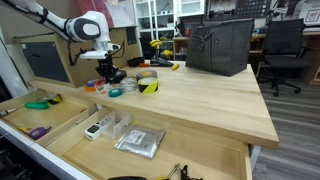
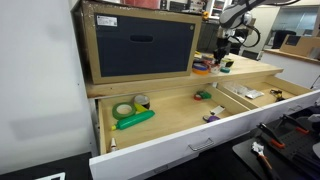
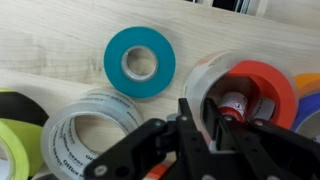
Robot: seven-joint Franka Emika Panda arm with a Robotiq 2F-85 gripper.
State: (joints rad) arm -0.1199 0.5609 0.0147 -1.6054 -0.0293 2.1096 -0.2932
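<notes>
and here we are, low over the bench (image 1: pixel 205 100), with the claw (image 3: pixel 200 108) right down among a huddle of tape rolls. take the blue roll (image 3: pixel 118 70) as our marker: it lies flat on the wood, hole up, clear of the fingers. the red roll (image 3: pixel 262 70) sits to the right of the blue roll and a little lower in the wrist view. it is flat too, hole up, tucked against a cloudy clear ring. that's the one the claw is on. the red roll lies just right of the fingertips, and one finger looks to be inside its hole with the other outside, so the near wall runs between them. the fingers are drawn close, but are they clenched on that wall or only straddling it? i cannot tell from here. below the blue roll and left of the claw lies a clear roll (image 3: pixel 58 150), with a yellow-and-black roll (image 3: pixel 12 150) further left at the frame edge. in an exterior view the black bin (image 1: pixel 218 45) stands well apart from the blue roll, across the bench.
</notes>
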